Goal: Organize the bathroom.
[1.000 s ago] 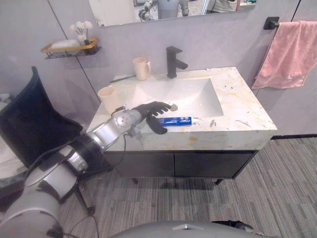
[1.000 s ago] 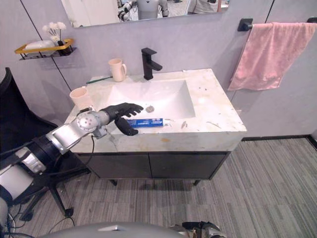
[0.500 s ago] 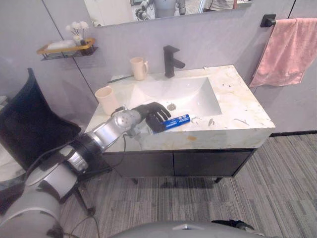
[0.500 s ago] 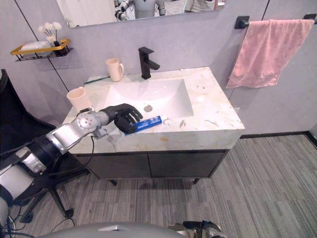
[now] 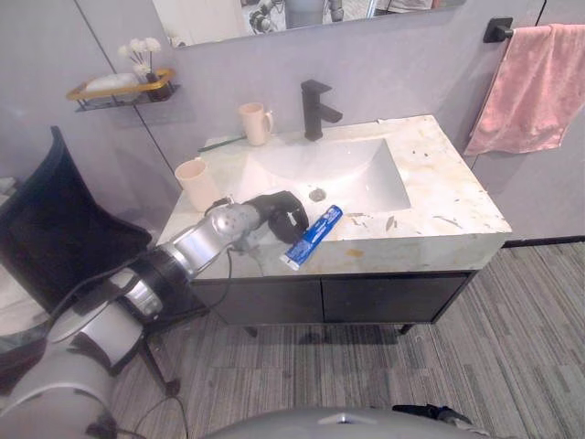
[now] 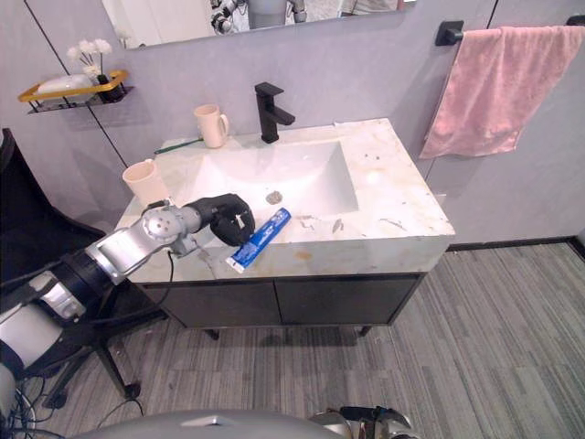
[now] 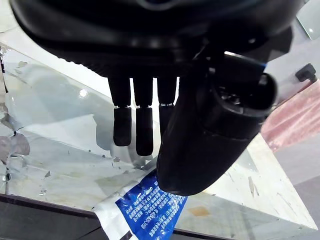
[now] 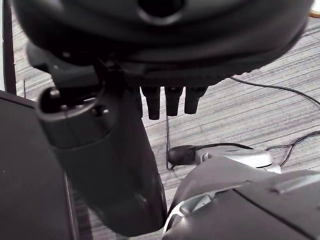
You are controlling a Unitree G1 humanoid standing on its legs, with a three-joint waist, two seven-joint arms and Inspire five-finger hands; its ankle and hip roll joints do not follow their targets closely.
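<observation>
My left hand point(image 5: 272, 212) is over the front left of the marble counter point(image 5: 439, 197), shut beside a blue and white toothpaste tube point(image 5: 311, 236). The tube slants, its flat white end pointing down past the counter's front edge. In the left wrist view the thumb point(image 7: 210, 135) hides part of the tube point(image 7: 150, 210), with the fingers point(image 7: 135, 127) curled beside it. A beige cup point(image 5: 196, 181) stands just left of this hand. My right hand point(image 8: 100, 150) hangs over the striped floor with relaxed fingers, holding nothing.
A mug point(image 5: 256, 122) and a green toothbrush point(image 5: 224, 143) are at the counter's back left, beside the black faucet point(image 5: 315, 110) and sink basin point(image 5: 343, 169). A pink towel point(image 5: 535, 87) hangs at the right, a wall shelf point(image 5: 123, 87) at the left. A black chair point(image 5: 55, 219) stands beside the cabinet.
My left hand went from open fingers over the flat-lying tube to shut beside it. The tube swung from lying level along the counter to slanting down toward the front edge.
</observation>
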